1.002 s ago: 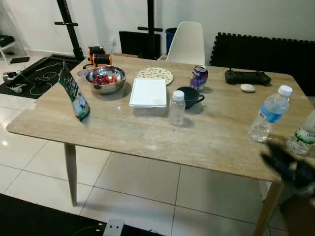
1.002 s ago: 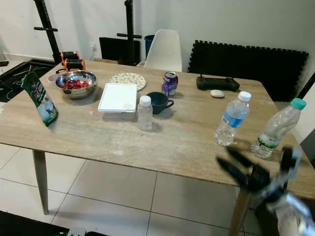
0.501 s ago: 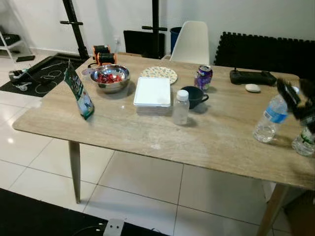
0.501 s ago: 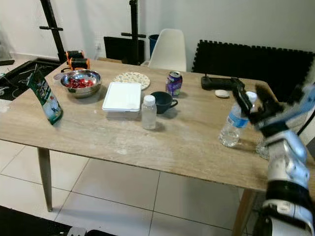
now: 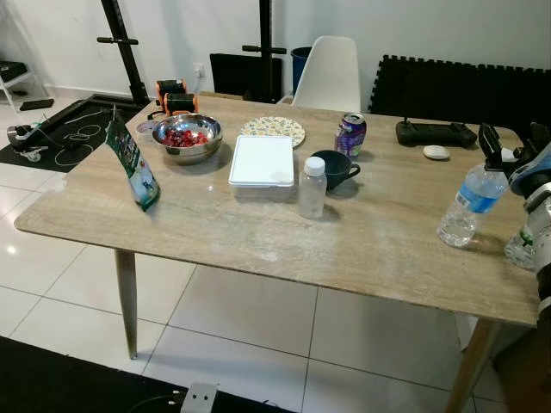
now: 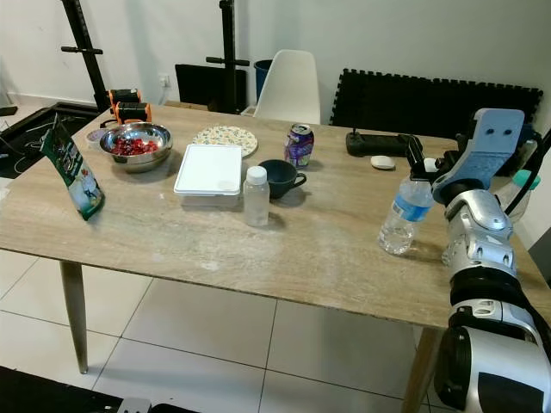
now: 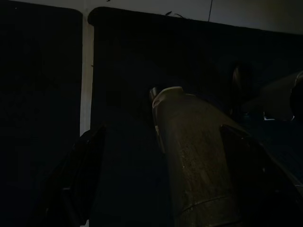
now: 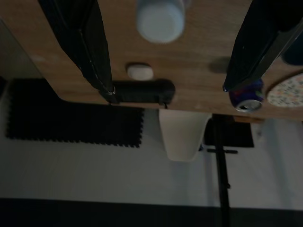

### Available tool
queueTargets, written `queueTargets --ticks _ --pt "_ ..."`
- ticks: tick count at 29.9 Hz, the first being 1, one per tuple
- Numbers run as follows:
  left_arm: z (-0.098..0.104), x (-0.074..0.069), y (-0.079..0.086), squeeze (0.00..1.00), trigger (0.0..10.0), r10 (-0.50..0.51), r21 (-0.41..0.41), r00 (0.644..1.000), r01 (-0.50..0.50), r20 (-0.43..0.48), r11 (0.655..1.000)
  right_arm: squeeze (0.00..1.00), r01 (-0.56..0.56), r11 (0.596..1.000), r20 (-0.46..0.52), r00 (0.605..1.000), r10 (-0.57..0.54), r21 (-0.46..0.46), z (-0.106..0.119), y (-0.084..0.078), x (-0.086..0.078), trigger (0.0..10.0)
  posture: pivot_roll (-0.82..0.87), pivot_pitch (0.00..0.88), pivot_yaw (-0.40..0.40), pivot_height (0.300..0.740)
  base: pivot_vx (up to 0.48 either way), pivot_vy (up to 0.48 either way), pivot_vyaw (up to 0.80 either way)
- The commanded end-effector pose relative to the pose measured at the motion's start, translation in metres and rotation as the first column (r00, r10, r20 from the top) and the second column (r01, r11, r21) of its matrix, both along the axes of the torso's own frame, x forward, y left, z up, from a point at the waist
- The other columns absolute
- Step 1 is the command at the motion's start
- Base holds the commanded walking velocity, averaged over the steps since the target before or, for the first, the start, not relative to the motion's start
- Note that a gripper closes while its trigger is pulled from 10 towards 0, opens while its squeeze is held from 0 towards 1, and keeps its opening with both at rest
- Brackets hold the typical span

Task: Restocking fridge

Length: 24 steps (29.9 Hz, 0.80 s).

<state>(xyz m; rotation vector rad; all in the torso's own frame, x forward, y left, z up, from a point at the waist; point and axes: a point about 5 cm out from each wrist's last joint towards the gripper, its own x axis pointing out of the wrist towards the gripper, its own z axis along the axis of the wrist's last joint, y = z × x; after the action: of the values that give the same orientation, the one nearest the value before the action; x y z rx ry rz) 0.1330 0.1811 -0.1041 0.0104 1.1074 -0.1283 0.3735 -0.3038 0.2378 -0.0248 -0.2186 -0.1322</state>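
Water bottle (image 6: pixel 403 217) with a blue label and white cap stands upright near the right edge of the wooden table (image 6: pixel 284 249). The right gripper (image 6: pixel 433 162) is up over that bottle, just above its cap. Its 2 black fingers (image 8: pixel 85 42) are spread wide apart and hold nothing. In the right wrist view the white cap sits between the 2 fingers.

A 2nd bottle with a green cap (image 6: pixel 519 182) stands at the right edge, mostly hidden behind the robot's silver arm.

Near the middle of the table stands a small clear bottle with a white cap (image 6: pixel 255 197). Just beside it is a dark cup (image 6: pixel 280 177) and a white box with a lid (image 6: pixel 208 170). A purple soda can (image 6: pixel 298 145) stands behind the cup. A metal bowl of red food (image 6: pixel 134 144) and a patterned plate (image 6: pixel 223 138) sit toward the far edge. A green snack bag (image 6: pixel 76 176) stands near the left edge. A black controller (image 6: pixel 379 144) and a small white thing (image 6: pixel 380 162) lie near the far right corner.

A white chair (image 6: pixel 287 86) stands behind the table.

The left gripper (image 7: pixel 156 189) hangs in the dark, and I cannot tell how its jaws stand.
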Motion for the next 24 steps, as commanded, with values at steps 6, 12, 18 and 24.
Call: queueTargets --ticks 6,12,18,24 --pt "-0.005 -0.015 -0.002 0.0 10.0 -0.022 -0.002 0.998 0.022 -0.053 1.0 0.0 0.076 0.997 -0.07 0.995 -0.075 0.006 -0.012 -0.004 0.003 10.0 -0.05 0.0 -0.054 0.74 0.0 0.0 0.0" --pt "-0.004 -0.013 -0.002 0.0 10.0 -0.031 -0.002 0.999 0.031 -0.044 1.0 0.0 0.094 0.995 -0.114 0.989 -0.09 0.024 -0.022 -0.002 0.004 10.0 -0.04 0.0 -0.051 0.74 0.0 0.0 0.0" --pt "-0.004 -0.013 -0.002 0.0 10.0 -0.04 0.001 0.998 0.04 -0.045 0.999 0.0 0.083 0.996 -0.114 0.99 -0.078 0.038 -0.026 -0.002 0.003 7.7 -0.04 0.0 -0.049 0.74 0.0 0.0 0.0" --pt "-0.004 -0.013 -0.002 0.0 10.0 -0.053 0.003 0.998 0.053 -0.045 0.999 0.0 0.084 0.996 -0.114 0.99 -0.078 0.043 -0.031 -0.004 0.001 0.0 -0.05 0.0 -0.043 0.74 0.0 0.0 0.0"
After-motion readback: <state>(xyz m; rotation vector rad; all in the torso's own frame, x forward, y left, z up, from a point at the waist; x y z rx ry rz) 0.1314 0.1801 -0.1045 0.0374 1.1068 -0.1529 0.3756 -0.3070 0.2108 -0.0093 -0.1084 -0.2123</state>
